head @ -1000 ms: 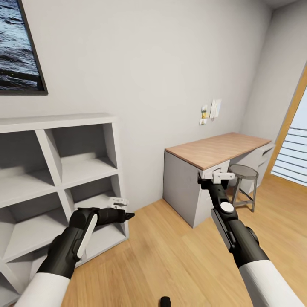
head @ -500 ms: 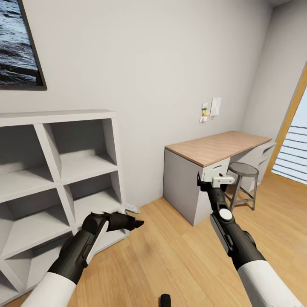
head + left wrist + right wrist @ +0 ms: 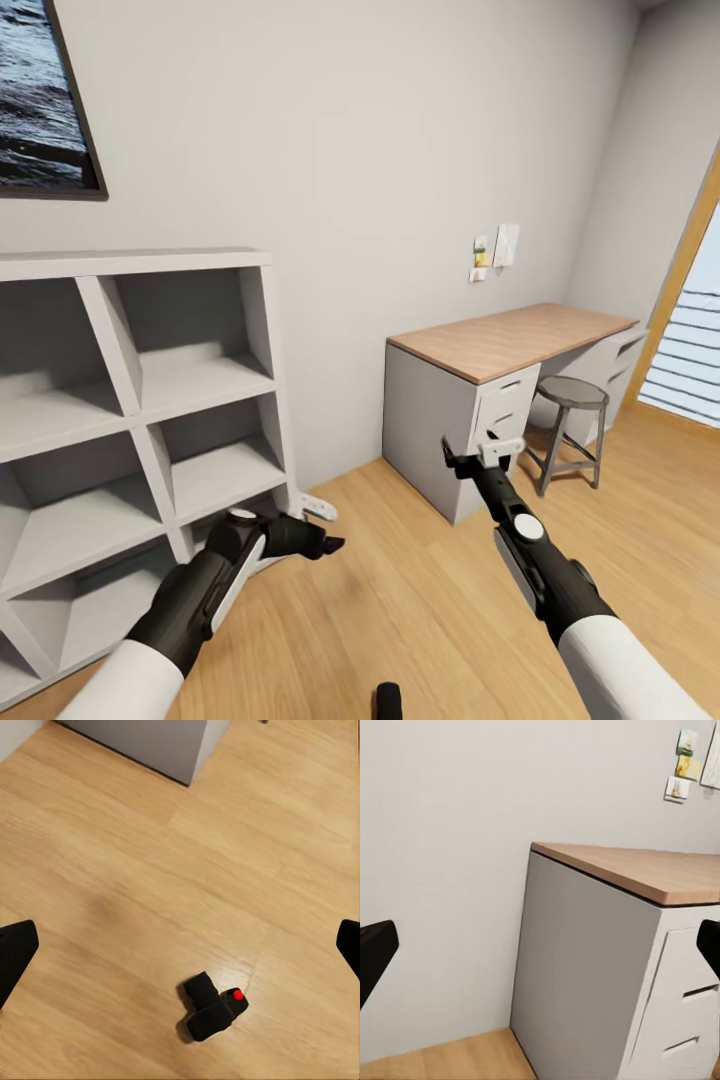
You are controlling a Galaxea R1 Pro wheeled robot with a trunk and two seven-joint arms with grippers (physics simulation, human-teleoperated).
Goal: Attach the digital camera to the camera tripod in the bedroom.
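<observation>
Left wrist view shows us the camera point(image 3: 212, 1008) lying on the bare wood floor point(image 3: 150, 870), apart from our left gripper point(image 3: 180, 945), whose black fingers point(image 3: 15, 952) stand spread wide with nothing between them. We see a small black boxy body with a short lens barrel and a round red button on top. From the head view, the white shelf point(image 3: 130, 400) at left has bare cubbies, the desk point(image 3: 470, 400) and stool point(image 3: 570, 420) stand far right, and our right gripper point(image 3: 540, 945) faces the desk, spread and holding nothing.
</observation>
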